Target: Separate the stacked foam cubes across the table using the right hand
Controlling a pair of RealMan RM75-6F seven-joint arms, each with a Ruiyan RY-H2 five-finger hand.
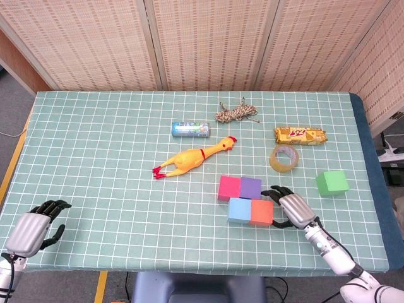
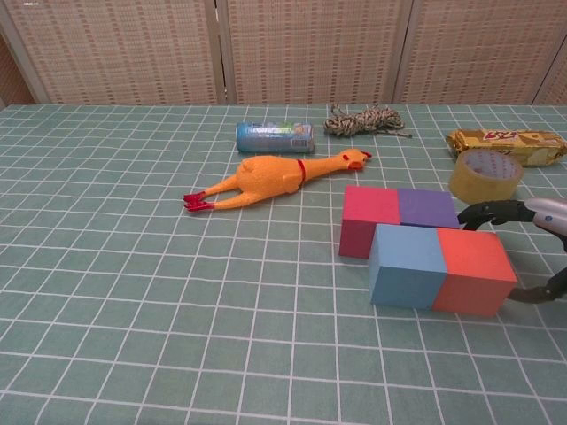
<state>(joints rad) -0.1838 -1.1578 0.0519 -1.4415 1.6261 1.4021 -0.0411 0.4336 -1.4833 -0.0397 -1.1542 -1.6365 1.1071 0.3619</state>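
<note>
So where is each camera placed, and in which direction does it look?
Head view: high above the near edge, looking down on the whole table; shows left hand and right hand.
Chest view: low at the near edge, looking across the table; shows only the right hand's fingers.
Both show the orange cube, the rubber chicken and the tape roll.

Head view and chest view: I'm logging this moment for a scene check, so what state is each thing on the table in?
Right robot hand: fingers spread, against the cube block's right side.
Left robot hand: holds nothing, at the near left edge.
Pink cube and purple cube: touching, offset left of the front pair.
Blue cube and orange cube: touching.
Green cube: alone.
Rubber chicken: lying down.
Tape roll: flat.
</note>
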